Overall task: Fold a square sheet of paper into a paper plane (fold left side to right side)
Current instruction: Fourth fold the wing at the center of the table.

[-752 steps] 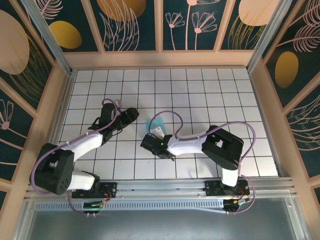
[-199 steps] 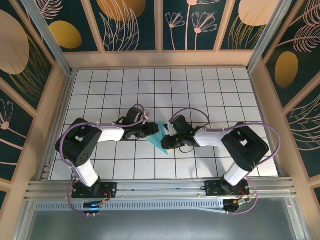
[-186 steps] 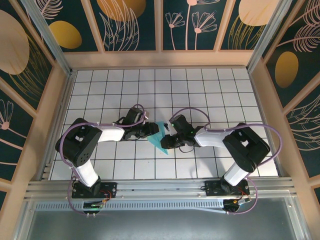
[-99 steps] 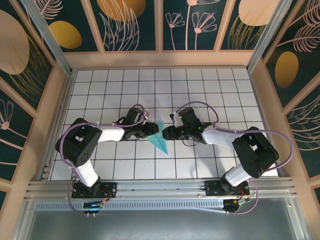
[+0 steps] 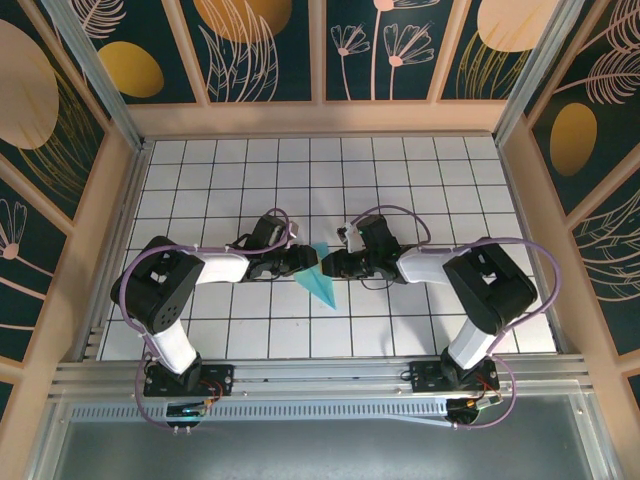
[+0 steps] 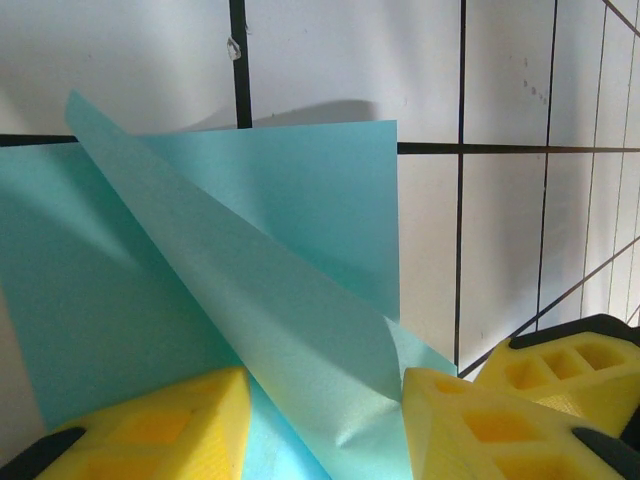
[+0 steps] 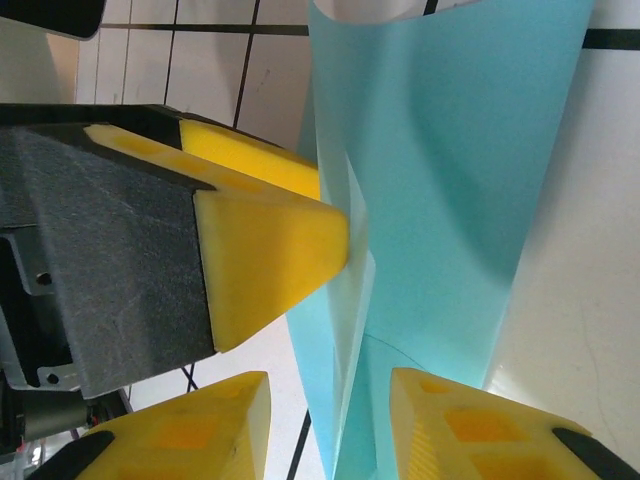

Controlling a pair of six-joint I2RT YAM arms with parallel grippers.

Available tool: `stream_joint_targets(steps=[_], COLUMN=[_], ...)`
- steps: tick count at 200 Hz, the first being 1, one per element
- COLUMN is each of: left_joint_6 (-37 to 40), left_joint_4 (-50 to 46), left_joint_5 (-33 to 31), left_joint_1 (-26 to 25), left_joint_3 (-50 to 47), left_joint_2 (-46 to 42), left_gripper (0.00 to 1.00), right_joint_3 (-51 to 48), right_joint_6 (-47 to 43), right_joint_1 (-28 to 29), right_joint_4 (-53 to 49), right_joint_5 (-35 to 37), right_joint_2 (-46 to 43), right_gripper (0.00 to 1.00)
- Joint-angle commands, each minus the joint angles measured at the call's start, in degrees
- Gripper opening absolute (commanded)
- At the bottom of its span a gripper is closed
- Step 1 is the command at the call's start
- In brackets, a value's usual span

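Right gripper (image 5: 330, 266) stays at the paper, jaws spread like those of the left gripper (image 5: 308, 261), leaving the paper plane (image 5: 321, 281) a narrow dart; wing folds likely remain.

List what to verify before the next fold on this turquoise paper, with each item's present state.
1. Paper folded to a point: ok.
2. Left gripper fingers apart, paper between them: ok.
3. Right gripper fingers apart, straddling the paper: ok.
4. Upper flap lying flat: not ok, it stands raised.
5. Clearance between the two grippers: small, the fingertips nearly meet.
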Motion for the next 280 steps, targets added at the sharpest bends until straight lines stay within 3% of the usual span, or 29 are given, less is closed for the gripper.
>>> stream_joint_targets(steps=[1, 60, 100, 280], left_joint_6=[0.79, 0.86, 0.82, 0.63], left_joint_4=[-3.76, -3.5, -3.52, -3.49], left_joint_5=[-2.41, -2.41, -2.41, -2.67], left_joint_1=[-0.36, -0.44, -0.5, -0.61], left_joint_3=[-0.12, -0.27, -0.23, -0.23], left_joint_2=[2.08, 2.17, 2.33, 2.45], left_gripper=[0.44, 0.44, 0.44, 0.44], right_joint_3=[1.11, 1.37, 1.87, 1.96], right_joint_6=[0.69, 0.35, -0.65, -1.85], right_joint_1=[-0.4, -0.69, -0.85, -0.49], right_joint_4=[2.51, 1.27, -1.6, -5.93], right_joint_5=[-1.69, -0.92, 1.63, 4.54], right_joint_2=[1.48, 3.01, 3.76, 5.85], right_gripper=[0.36, 0.21, 0.0, 0.0])
